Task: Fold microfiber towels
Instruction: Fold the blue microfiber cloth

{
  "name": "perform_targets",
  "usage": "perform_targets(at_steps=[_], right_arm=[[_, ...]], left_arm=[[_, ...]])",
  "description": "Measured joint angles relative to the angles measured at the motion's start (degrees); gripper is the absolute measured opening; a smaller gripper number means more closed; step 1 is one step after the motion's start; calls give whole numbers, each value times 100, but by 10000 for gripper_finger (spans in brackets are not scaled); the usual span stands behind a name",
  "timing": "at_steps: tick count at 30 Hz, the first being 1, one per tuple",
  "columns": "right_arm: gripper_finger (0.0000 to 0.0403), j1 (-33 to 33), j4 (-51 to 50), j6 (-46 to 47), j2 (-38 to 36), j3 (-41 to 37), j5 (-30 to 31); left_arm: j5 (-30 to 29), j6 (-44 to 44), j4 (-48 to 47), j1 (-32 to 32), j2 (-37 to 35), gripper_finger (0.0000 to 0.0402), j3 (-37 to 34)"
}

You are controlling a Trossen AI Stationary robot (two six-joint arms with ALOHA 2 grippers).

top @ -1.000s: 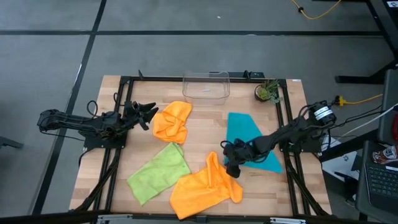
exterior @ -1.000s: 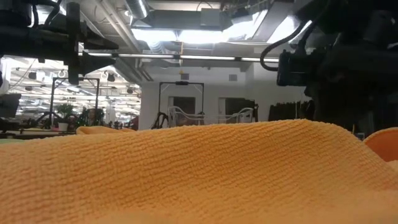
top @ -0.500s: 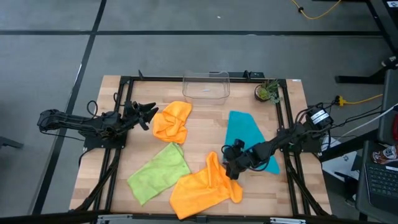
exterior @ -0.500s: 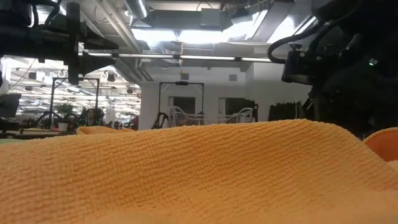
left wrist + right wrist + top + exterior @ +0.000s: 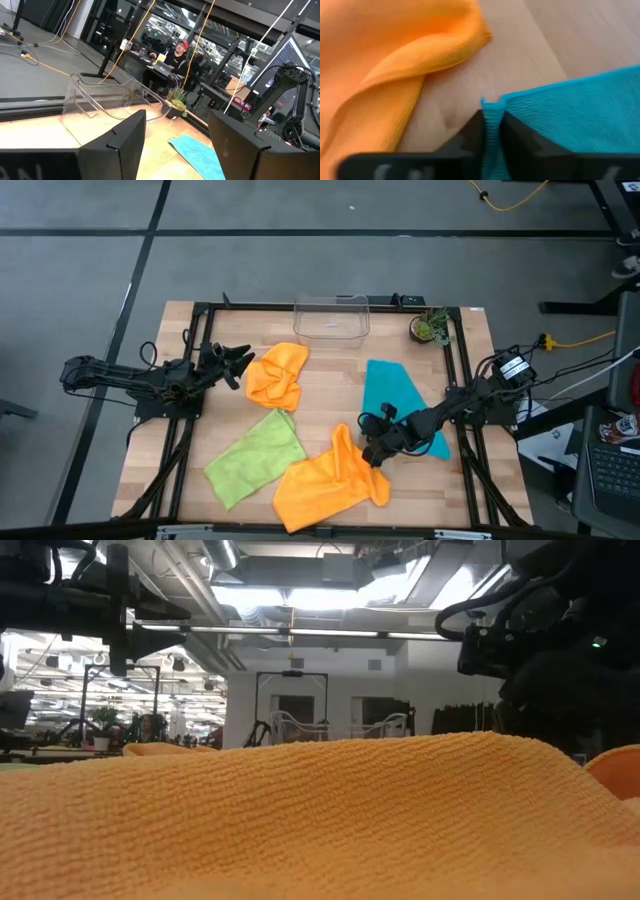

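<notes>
The teal towel [image 5: 398, 402] lies flat at the table's right, with my right gripper [image 5: 373, 452] shut on its near left corner. An orange towel [image 5: 330, 476] lies crumpled just left of that gripper and fills the low view [image 5: 300, 820]. A second orange towel [image 5: 277, 375] is bunched at the far middle. The lime green towel [image 5: 255, 459] lies at the near left. My left gripper [image 5: 240, 360] hangs open above the table's left side, beside the second orange towel, touching nothing. My right gripper pinches the teal towel's near left corner [image 5: 491, 111] between its two fingers, where a small ridge of cloth stands up between them. The fingers slant down from the table's right side. The rest of the towel [image 5: 580, 115] lies flat on the table.
A clear plastic bin [image 5: 331, 318] stands at the far edge, with a small potted plant [image 5: 431, 328] to its right. Black frame rails [image 5: 462, 380] run along the table's sides. Bare wood [image 5: 455, 100] shows between the teal and the orange towel.
My right gripper has sunk a little toward the table's near edge, tipped further down, and shut on the teal towel's near left corner. The towels have stayed where they were.
</notes>
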Motion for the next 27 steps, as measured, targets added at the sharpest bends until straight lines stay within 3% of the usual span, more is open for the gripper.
perform_targets(at_steps=[2,7,13,16,23,27], right_arm=[[13,-5,-16,394,4,39,6],[6,-29,-392,386,-156,523,-446],[4,-276,-2266,115,-769,1794,-557],[3,-496,-2842,-183,-983,2492,-489],[3,-1050,-2942,-715,-998,3682,-1156],[2,-1109,-2785,-803,-979,3766,-1172]], left_arm=[[0,306,4,0,0,208,0],[0,1097,331,-1,-2,208,7],[48,1240,683,165,93,208,369],[444,1227,654,271,289,208,634],[1536,970,672,307,1648,208,1663],[2333,931,644,263,2811,208,2393]])
